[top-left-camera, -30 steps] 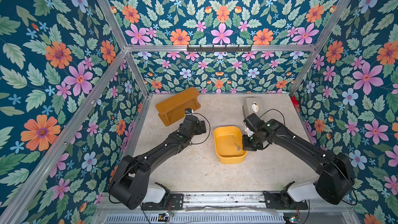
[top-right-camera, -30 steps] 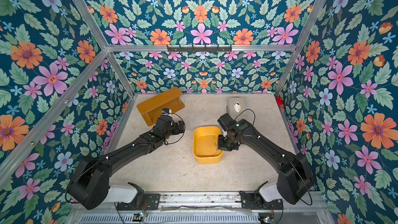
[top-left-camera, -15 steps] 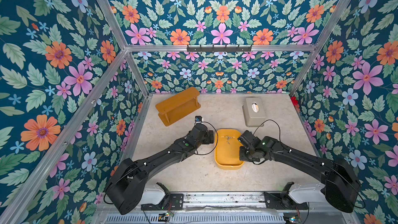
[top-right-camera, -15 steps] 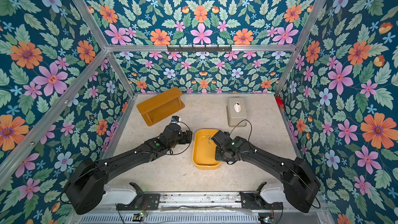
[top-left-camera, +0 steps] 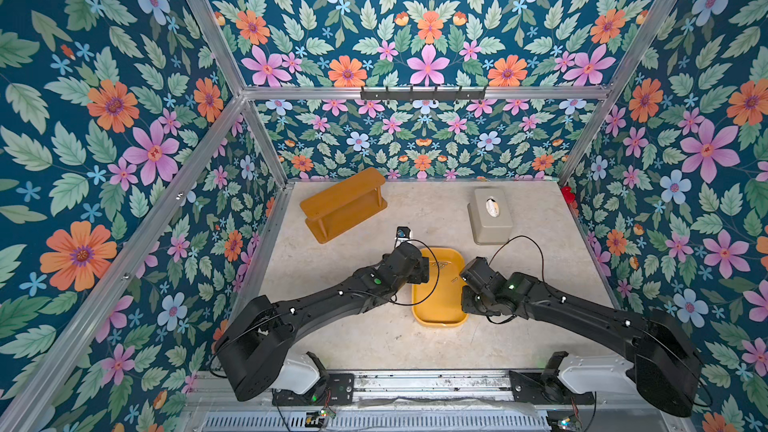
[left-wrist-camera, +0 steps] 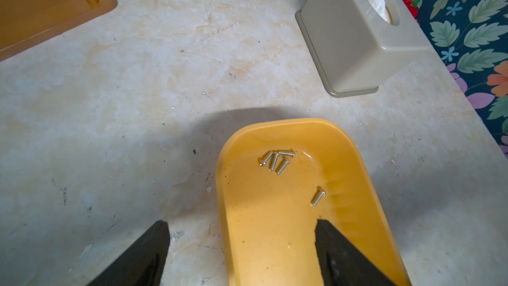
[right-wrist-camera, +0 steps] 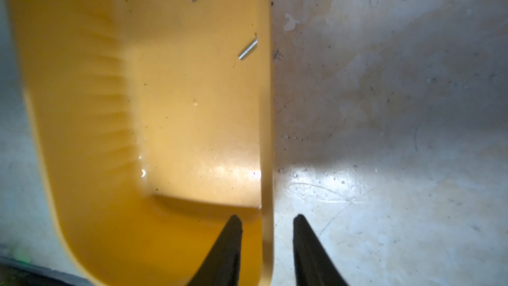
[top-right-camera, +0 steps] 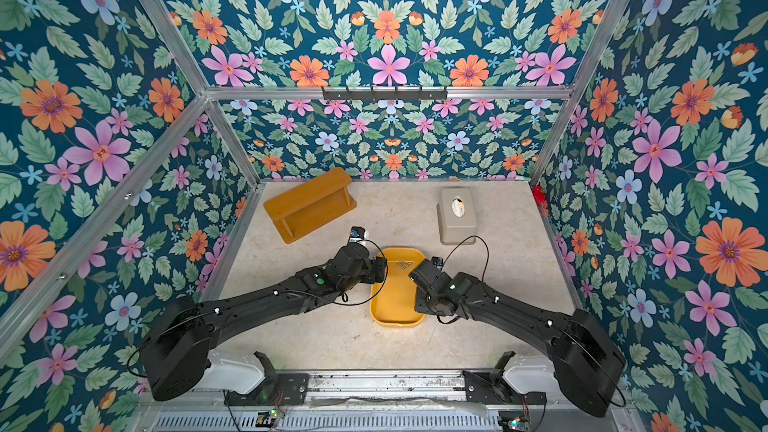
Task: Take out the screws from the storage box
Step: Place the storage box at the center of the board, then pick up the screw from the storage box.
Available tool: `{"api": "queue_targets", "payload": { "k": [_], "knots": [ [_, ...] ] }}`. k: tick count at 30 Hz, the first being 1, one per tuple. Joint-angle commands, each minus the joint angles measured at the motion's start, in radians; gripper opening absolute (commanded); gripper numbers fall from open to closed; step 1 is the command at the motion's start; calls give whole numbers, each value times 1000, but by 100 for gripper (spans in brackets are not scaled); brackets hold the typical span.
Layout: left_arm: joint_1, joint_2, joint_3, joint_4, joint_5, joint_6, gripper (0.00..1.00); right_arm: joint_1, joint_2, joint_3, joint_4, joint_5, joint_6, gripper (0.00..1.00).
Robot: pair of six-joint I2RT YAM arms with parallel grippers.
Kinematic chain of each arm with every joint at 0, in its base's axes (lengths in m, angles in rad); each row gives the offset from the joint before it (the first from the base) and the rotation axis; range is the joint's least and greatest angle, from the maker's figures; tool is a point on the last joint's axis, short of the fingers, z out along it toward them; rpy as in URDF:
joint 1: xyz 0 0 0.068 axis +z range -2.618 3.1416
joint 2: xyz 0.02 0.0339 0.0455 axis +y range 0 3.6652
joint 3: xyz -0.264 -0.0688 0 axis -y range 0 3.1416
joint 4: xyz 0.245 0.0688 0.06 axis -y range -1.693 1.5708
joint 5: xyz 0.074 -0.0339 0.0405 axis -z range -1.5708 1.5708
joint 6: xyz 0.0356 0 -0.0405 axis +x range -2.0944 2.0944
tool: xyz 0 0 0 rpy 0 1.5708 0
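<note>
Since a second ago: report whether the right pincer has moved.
Yes. Against the tissue box in both top views, the right pincer has drawn away toward the front, now astride the storage box wall.

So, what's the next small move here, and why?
Probably move the left claw on over the storage box, to the screws: its fingers stand wide, one inside, one outside. That would reach the screws while the open right claw backs away from the box.

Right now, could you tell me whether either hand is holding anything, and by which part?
Nothing is held. The right hand straddles a side wall of the storage box with gaps both sides; the left hand, wide open, straddles the opposite wall.
</note>
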Motion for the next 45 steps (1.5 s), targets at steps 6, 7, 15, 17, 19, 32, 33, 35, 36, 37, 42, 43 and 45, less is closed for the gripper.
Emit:
{"api": "queue_targets", "payload": {
  "k": [6, 7, 15, 17, 19, 32, 33, 35, 36, 37, 42, 43, 45],
  "knots": [
    [-30, 140, 93, 17, 124, 173, 77, -50, -300, -54, -47, 127, -9, 42],
    [-31, 170, 109, 20, 162, 195, 76, -82, -320, -71, -40, 110, -21, 42],
    [-33, 365, 238, -2, 251, 341, 74, -195, -318, -107, 18, 28, -91, 42],
    [-32, 399, 259, -3, 265, 350, 73, -200, -299, -108, 40, 15, -96, 42],
    [-33, 417, 267, -2, 279, 366, 70, -201, -285, -107, 56, 11, -98, 42],
    [-33, 476, 257, 47, 355, 417, 56, -202, -262, -111, 117, -4, -107, 39],
    [-33, 479, 259, 51, 353, 418, 56, -202, -264, -113, 118, -4, -106, 38],
    [-33, 485, 258, 66, 358, 423, 55, -203, -267, -116, 123, -1, -105, 38],
    [-32, 489, 262, 65, 357, 424, 55, -203, -269, -116, 124, 1, -105, 38],
    [-33, 495, 268, 61, 353, 426, 53, -204, -270, -116, 123, 4, -105, 37],
    [-34, 509, 283, 45, 341, 432, 48, -203, -285, -116, 118, 11, -105, 36],
    [-36, 512, 286, 39, 331, 431, 46, -202, -289, -116, 114, 14, -105, 36],
    [-37, 518, 294, 23, 316, 440, 43, -203, -294, -115, 109, 18, -106, 36]
  ]
}}
